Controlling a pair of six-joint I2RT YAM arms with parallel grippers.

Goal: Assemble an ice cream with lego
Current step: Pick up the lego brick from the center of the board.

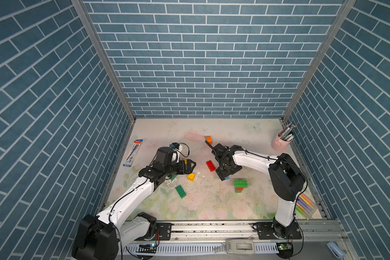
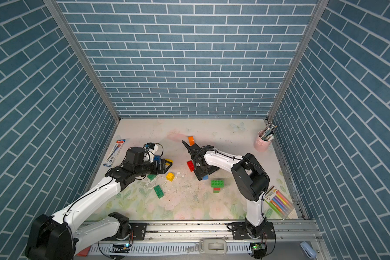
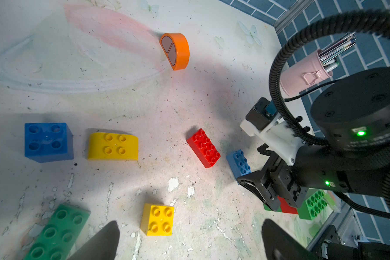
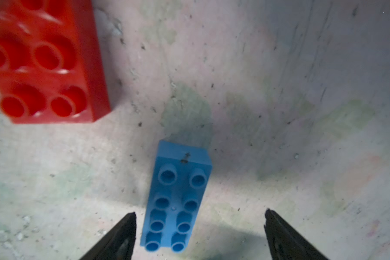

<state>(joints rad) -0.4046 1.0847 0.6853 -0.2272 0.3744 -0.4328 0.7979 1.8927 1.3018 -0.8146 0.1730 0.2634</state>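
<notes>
Right gripper (image 4: 200, 213) jaws apart, light-blue oblong brick (image 4: 178, 198) lying loose between its fingers, red brick (image 4: 43, 63) just beyond; left gripper (image 3: 190, 224) wide apart, yellow square brick (image 3: 157, 219) on the table beyond its tips.

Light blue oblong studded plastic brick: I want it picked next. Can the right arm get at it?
Probably yes: the right gripper hangs open over the light blue oblong plastic brick, nothing lies on it, and the red oblong plastic brick sits apart.
</notes>
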